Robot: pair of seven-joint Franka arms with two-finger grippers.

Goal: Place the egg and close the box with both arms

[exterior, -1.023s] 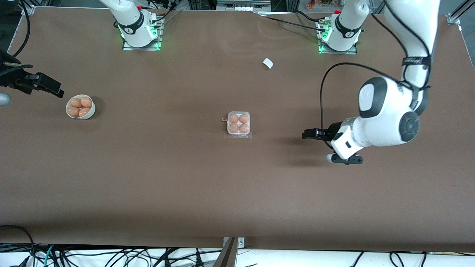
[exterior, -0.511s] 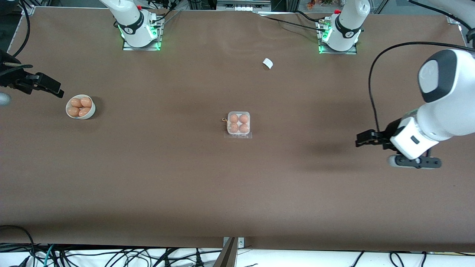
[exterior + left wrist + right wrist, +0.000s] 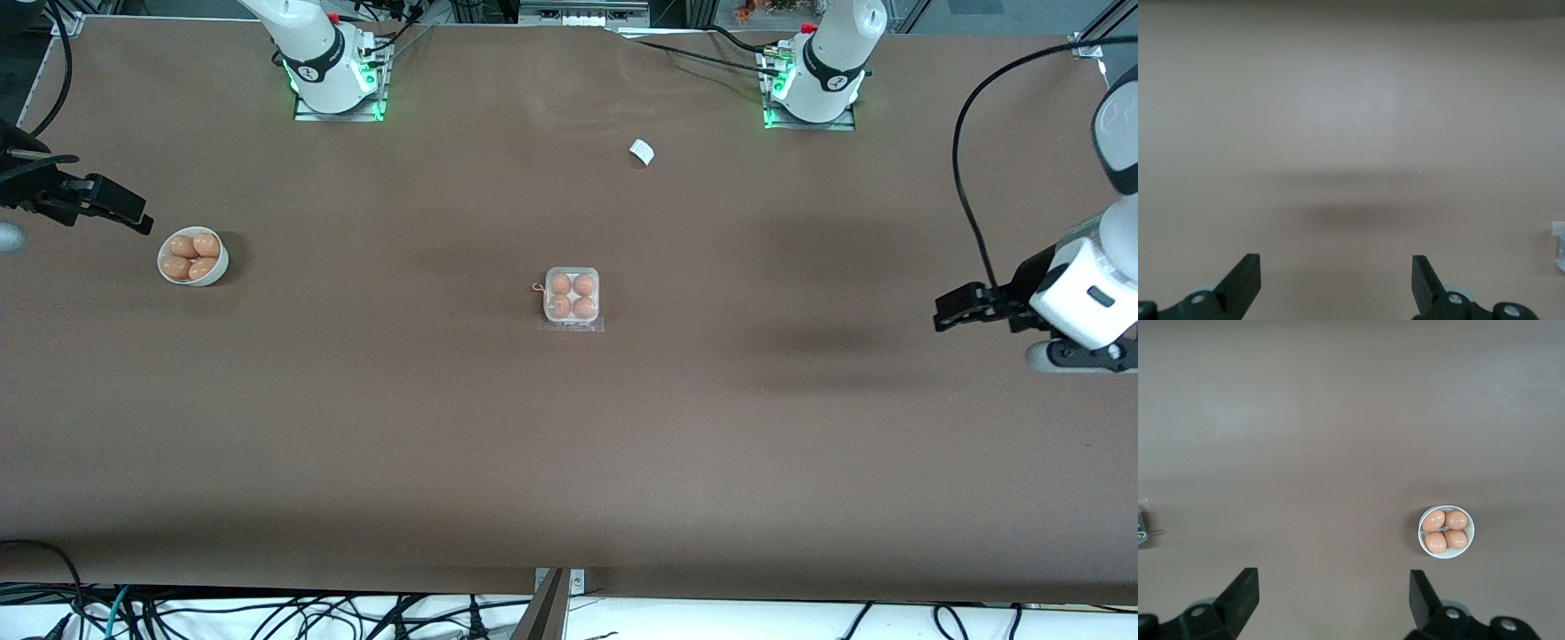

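The box (image 3: pixel 572 298) sits mid-table, a white tray holding several orange-brown eggs (image 3: pixel 561 284); a clear plastic edge shows along its nearer side. My left gripper (image 3: pixel 944 316) hangs open and empty over bare table at the left arm's end, well away from the box. In the left wrist view the left gripper (image 3: pixel 1336 280) has only tabletop between its fingers, with a sliver of the box (image 3: pixel 1559 245) at the edge. My right gripper (image 3: pixel 138 216) waits open beside the bowl, and in the right wrist view the right gripper (image 3: pixel 1333 593) is empty.
A round white bowl (image 3: pixel 216 263) with several more eggs stands at the right arm's end, also seen as the bowl (image 3: pixel 1422 532) in the right wrist view. A small white scrap (image 3: pixel 641 151) lies near the arm bases. Cables trail along the table's nearer edge.
The left arm has swung away from the box toward its own end of the table, its gripper staying open. The right arm, box and bowl have not moved.
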